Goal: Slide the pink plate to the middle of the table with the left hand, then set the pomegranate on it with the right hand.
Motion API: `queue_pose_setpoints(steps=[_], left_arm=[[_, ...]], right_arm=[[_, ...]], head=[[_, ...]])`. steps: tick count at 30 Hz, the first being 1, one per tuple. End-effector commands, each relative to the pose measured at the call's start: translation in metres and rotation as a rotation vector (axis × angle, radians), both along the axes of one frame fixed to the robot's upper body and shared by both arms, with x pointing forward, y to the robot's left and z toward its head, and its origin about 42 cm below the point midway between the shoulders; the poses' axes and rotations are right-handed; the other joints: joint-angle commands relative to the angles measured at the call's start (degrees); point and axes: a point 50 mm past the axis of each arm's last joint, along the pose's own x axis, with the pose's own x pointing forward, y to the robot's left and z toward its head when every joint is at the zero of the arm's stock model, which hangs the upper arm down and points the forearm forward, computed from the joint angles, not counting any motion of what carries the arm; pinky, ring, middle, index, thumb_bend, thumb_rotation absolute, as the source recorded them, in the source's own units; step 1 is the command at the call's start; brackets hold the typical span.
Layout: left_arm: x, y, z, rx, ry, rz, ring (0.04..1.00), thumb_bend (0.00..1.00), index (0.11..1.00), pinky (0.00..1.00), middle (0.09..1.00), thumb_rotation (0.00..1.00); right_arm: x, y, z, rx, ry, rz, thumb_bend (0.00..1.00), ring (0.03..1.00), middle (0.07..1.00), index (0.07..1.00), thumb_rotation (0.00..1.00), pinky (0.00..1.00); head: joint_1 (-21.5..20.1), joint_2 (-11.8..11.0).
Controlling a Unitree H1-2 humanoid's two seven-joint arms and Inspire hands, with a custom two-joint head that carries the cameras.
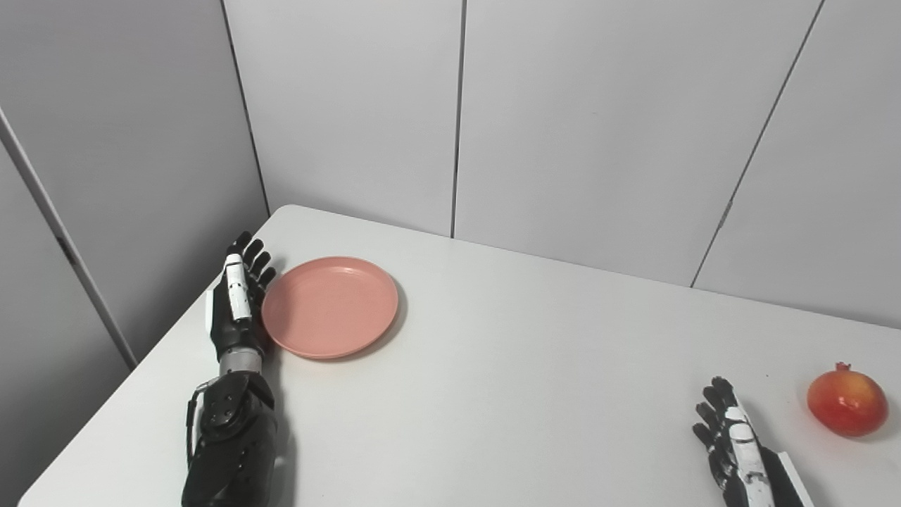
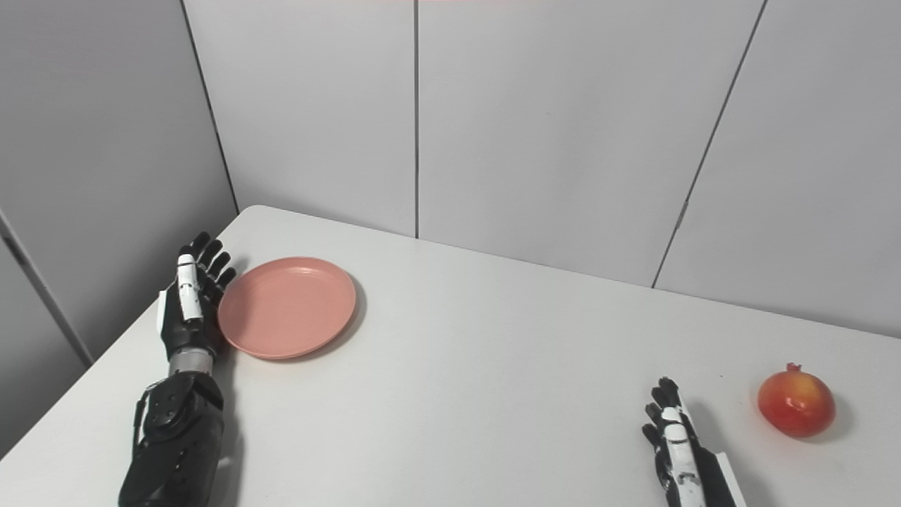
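A round pink plate [image 1: 329, 305] lies flat on the white table [image 1: 507, 366], toward its far left corner. My left hand [image 1: 239, 296] stands edge-on right beside the plate's left rim, fingers straight and apart, holding nothing. A red-orange pomegranate [image 1: 847, 403] rests near the table's right side. My right hand [image 1: 728, 436] lies open on the table at the bottom right, a short way left of the pomegranate and apart from it.
Grey panel walls [image 1: 563, 127] rise close behind the table and along its left. The table's left edge [image 1: 141, 366] runs just beside my left forearm.
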Motion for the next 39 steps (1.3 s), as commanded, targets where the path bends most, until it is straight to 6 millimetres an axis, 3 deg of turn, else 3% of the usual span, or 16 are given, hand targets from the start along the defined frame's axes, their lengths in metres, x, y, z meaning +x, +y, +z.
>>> queue_pose_setpoints(steps=[1,3,10,28,39], left_arm=[[0.007,-0.002,0.004,-0.010,0.013,-0.041,0.903,0.37,0.880,0.89,0.905,1.00],[0.008,-0.005,0.004,-0.016,0.016,-0.065,0.912,0.39,0.890,0.90,0.913,1.00],[0.013,-0.019,0.003,-0.011,0.025,-0.137,0.904,0.33,0.893,0.92,0.901,1.00],[0.022,-0.036,0.004,0.016,0.042,-0.241,0.884,0.39,0.870,0.89,0.883,1.00],[0.024,-0.062,0.014,0.037,0.035,-0.323,0.872,0.40,0.869,0.88,0.876,1.00]], right_arm=[[0.002,0.000,0.014,0.004,-0.082,0.010,0.16,1.000,1.000,0.997,1.00,1.00],[0.002,0.000,0.013,0.005,-0.080,0.008,0.16,1.000,1.000,0.995,1.00,1.00],[0.002,0.002,0.013,-0.004,-0.079,0.008,0.16,1.000,1.000,0.993,1.00,1.00],[0.001,0.009,0.012,-0.002,-0.087,0.014,0.16,0.993,0.995,0.987,1.00,1.00],[0.002,0.014,0.012,0.001,-0.087,0.017,0.17,0.990,0.994,0.986,1.00,1.00]], head=[[0.01,0.02],[-0.06,0.10],[-0.72,0.36],[-2.71,0.95],[-4.43,1.57]])
